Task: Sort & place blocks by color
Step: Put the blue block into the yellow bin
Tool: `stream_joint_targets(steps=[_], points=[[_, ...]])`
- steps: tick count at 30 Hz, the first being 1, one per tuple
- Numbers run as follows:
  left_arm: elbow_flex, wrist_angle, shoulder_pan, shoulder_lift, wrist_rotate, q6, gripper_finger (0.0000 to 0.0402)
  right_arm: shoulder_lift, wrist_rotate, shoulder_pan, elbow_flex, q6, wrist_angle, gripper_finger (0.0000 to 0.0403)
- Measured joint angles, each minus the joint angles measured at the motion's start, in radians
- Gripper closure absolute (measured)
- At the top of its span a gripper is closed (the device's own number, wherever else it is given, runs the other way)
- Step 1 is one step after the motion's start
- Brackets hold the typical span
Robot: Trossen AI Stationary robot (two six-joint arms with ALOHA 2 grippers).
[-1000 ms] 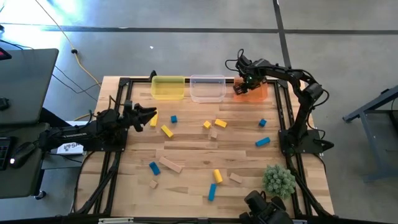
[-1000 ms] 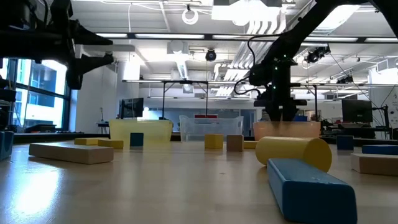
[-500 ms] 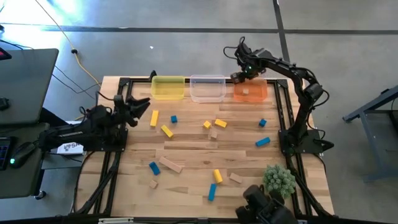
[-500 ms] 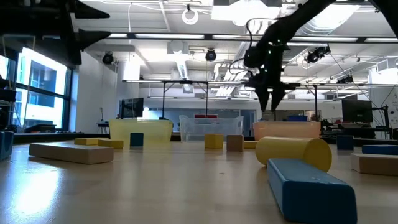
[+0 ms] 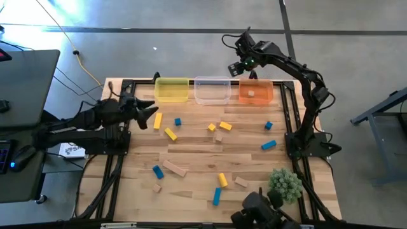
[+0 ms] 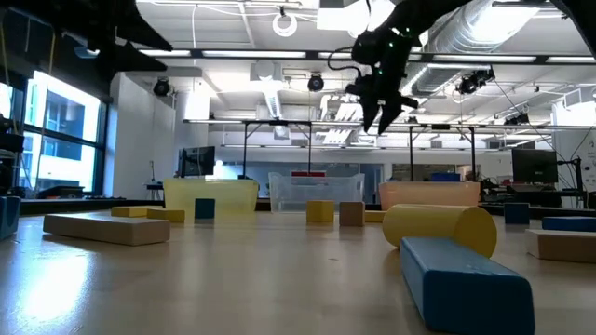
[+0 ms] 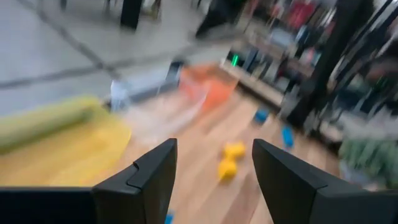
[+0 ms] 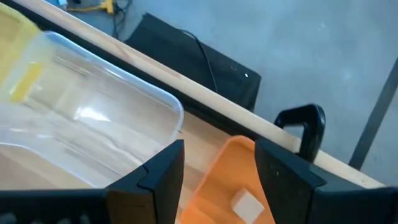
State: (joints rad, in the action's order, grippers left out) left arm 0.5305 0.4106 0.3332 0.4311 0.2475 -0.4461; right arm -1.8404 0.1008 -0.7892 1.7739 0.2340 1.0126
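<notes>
Up at the far edge, your right gripper (image 5: 236,66) hangs with its fingers spread and nothing between them, above the gap between the clear bin (image 5: 212,90) and the orange bin (image 5: 256,92). One tan block (image 8: 247,203) lies inside the orange bin. Your left gripper (image 5: 152,114) also stands spread and empty, raised near the yellow bin (image 5: 172,89). You see the other blocks (image 5: 220,130) scattered across the table (image 5: 197,159), with a green plant ball (image 5: 284,183) near the front right.
</notes>
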Motion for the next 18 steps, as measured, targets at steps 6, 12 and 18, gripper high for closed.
stream_joint_targets(steps=[6, 12, 18], points=[[0.103, 0.223, 0.0, 0.092, -0.13, 0.022, 0.0202, 0.0, 0.002, 0.028, 0.013, 0.025, 0.003, 0.0217], [0.119, 0.298, -0.005, 0.137, -0.281, 0.108, 0.0202, 0.0, -0.004, 0.054, 0.013, 0.062, 0.024, 0.0217], [0.119, 0.335, -0.076, 0.161, -0.32, 0.128, 0.0202, 0.0, -0.006, 0.09, 0.013, 0.082, 0.044, 0.0217]])
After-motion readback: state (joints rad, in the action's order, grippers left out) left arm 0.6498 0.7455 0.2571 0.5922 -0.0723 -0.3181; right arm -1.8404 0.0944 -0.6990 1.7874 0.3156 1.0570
